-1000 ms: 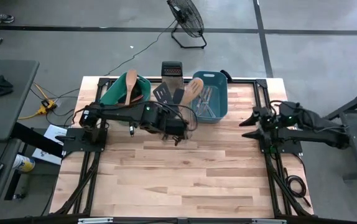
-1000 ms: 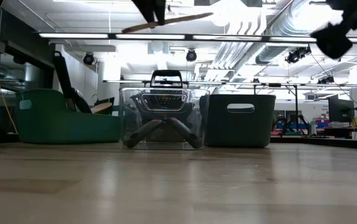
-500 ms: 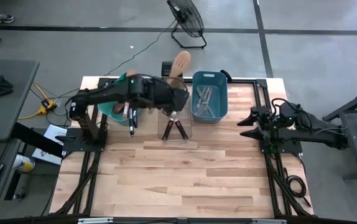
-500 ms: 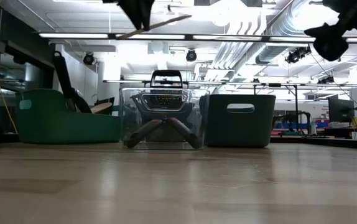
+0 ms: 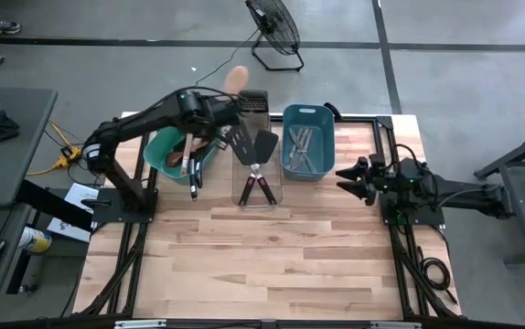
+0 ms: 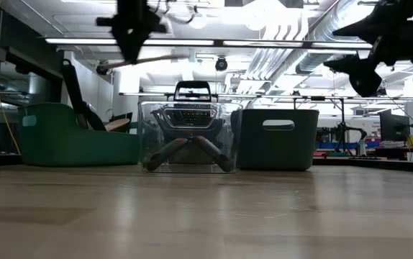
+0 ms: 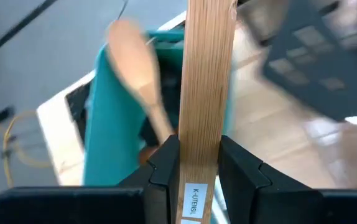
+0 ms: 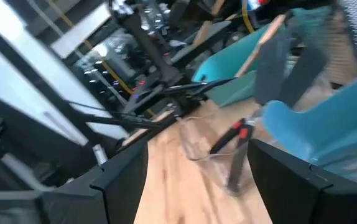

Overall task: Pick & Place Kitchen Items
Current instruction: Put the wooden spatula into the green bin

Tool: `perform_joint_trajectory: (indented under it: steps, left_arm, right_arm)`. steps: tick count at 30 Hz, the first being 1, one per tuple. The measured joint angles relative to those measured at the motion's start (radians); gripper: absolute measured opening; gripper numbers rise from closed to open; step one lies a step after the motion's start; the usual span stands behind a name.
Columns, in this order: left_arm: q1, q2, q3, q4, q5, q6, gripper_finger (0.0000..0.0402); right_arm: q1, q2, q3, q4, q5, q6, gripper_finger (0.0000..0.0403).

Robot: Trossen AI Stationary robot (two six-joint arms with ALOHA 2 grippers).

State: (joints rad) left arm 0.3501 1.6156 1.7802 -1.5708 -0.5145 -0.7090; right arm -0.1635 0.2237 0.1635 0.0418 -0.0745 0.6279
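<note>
My left gripper (image 5: 219,110) is shut on a brown wooden utensil whose rounded head (image 5: 235,79) juts past the table's far edge, high over the teal tub (image 5: 173,151); the low view shows it (image 6: 140,62) well above the tubs. A second wooden spoon (image 7: 136,70) leans in the teal tub. Black turners (image 5: 251,143) with red-and-black handles (image 5: 257,185) stand in the clear tub (image 5: 259,194). Metal utensils (image 5: 305,146) lie in the blue tub (image 5: 325,137). My right gripper (image 5: 347,179) hovers open at the table's right side, its fingers (image 8: 124,180) holding nothing. My left gripper pinches the wooden utensil's flat handle (image 7: 198,163) by its two narrow edges, close to the labelled end (image 7: 192,202). The fingers (image 7: 166,163) slant down from above, and the handle runs crosswise to them. The utensil hangs clear of everything, tilted.
A steel box grater (image 5: 253,102) stands in the clear tub at the far edge. The three tubs line the far side; bare wooden table (image 5: 262,256) spreads over the middle and near part. A floor fan (image 5: 273,27) stands beyond the table.
My left gripper has swung with the wooden utensil from above the clear tub toward the table's far left, ending over the teal tub, turning as it went. My right gripper has sunk a little and tipped to level, its fingers now pointing toward the tubs.
</note>
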Motion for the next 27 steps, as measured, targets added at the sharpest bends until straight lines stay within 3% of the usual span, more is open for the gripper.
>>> perform_joint_trajectory:
  steps: [6, 14, 27]
  left_arm:
    - [0.078, -0.126, -0.256, 0.012, 0.025, -0.084, 0.008]
    - [0.104, -0.264, -0.551, 0.201, 0.055, -0.187, 0.008]
    - [0.142, -0.273, -0.792, 0.407, 0.145, -0.226, 0.0081]
  right_arm:
    - [0.0, 0.001, -0.001, 0.0, 0.079, -0.009, 0.0267]
    - [0.0, 0.005, -0.001, -0.001, 0.121, -0.021, 0.0267]
    - [0.0, 0.019, 0.0, -0.056, 0.062, 0.034, 0.0267]
